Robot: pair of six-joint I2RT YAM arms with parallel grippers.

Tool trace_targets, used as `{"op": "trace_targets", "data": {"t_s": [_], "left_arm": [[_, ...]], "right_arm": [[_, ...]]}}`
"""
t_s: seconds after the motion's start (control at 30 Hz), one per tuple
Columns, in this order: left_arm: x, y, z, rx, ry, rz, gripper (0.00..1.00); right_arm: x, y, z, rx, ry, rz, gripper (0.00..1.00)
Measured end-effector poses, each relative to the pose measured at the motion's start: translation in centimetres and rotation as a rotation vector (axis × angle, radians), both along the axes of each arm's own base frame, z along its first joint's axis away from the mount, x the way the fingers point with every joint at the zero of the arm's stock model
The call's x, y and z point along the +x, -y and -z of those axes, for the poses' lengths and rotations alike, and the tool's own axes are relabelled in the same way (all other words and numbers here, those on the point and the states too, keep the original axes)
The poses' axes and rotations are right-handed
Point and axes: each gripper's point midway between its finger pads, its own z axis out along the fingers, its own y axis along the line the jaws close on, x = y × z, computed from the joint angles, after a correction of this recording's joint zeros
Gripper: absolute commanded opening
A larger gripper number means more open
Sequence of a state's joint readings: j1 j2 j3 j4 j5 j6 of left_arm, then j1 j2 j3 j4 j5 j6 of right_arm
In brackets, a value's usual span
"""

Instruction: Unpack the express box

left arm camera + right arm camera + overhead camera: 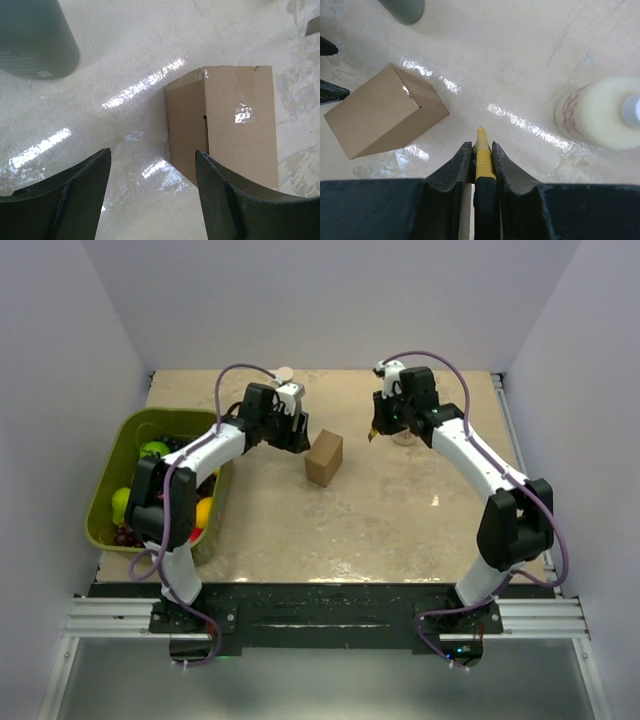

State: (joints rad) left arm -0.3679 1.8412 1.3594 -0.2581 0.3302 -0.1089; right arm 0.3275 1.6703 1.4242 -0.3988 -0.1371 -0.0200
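The express box (324,458) is a small brown carton standing shut on the table's middle, with clear tape shining on its top face (235,120). My left gripper (297,430) hovers just left of it, open (152,152), with only bare table between the fingers. The box lies ahead and to the right of the right finger (225,200). My right gripper (385,425) is right of the box and shut (481,145) on a yellow and black cutter (481,155). Its tip points at the table, apart from the box (382,112).
A green bin (110,490) holding fruit stands at the table's left edge beside my left arm. A pale round roll or bottle (602,112) sits close to the right gripper. A dark grey cylinder (35,37) stands behind the box.
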Motion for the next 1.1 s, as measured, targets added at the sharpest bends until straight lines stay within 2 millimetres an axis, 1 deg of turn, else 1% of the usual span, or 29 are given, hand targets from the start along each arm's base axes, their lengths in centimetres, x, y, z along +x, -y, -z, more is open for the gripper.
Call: {"op": "trace_targets", "data": {"t_s": [0.2, 0.3, 0.43, 0.57, 0.67, 0.77, 0.83, 0.97, 1.0, 1.03, 1.1], "left_arm": [[-0.5, 1.3, 0.1, -0.059, -0.029, 0.055, 0.73], [-0.9, 2.3, -0.5, -0.113, -0.037, 0.092, 0.73], [-1.5, 3.9, -1.6, -0.186, -0.036, 0.153, 0.73], [-2.8, 6.1, -2.3, -0.225, -0.034, 0.227, 0.73], [-4.2, 8.2, -2.5, -0.245, -0.032, 0.294, 0.73], [-5.6, 10.2, -2.1, -0.250, -0.044, 0.348, 0.73], [-6.2, 11.1, -1.5, -0.239, -0.059, 0.363, 0.75], [-6.2, 12.5, -0.3, -0.180, -0.067, 0.352, 0.72], [-6.2, 13.1, -0.4, -0.169, -0.059, 0.355, 0.71], [-6.0, 13.4, -0.6, -0.151, -0.040, 0.354, 0.67], [-5.7, 13.8, -1.0, -0.121, -0.005, 0.353, 0.63]], "right_arm": [[1.9, -0.8, 1.9, -0.020, -0.033, -0.003, 0.00], [2.0, -0.8, 2.6, -0.023, -0.048, -0.001, 0.00], [1.8, -0.7, 2.7, -0.024, -0.045, 0.004, 0.00], [0.2, 0.2, 3.6, -0.047, -0.068, 0.006, 0.00], [-1.0, 0.7, 3.5, -0.052, -0.071, 0.005, 0.00], [-1.7, 1.1, 3.2, -0.052, -0.065, 0.008, 0.00], [-1.8, 1.3, 3.1, -0.052, -0.062, 0.009, 0.00], [-1.5, 2.3, 3.1, -0.069, -0.058, 0.031, 0.00], [-1.4, 2.8, 3.1, -0.072, -0.057, 0.040, 0.00], [-1.3, 3.3, 3.1, -0.074, -0.059, 0.051, 0.00], [-1.2, 4.8, 2.9, -0.076, -0.063, 0.081, 0.00]]}}
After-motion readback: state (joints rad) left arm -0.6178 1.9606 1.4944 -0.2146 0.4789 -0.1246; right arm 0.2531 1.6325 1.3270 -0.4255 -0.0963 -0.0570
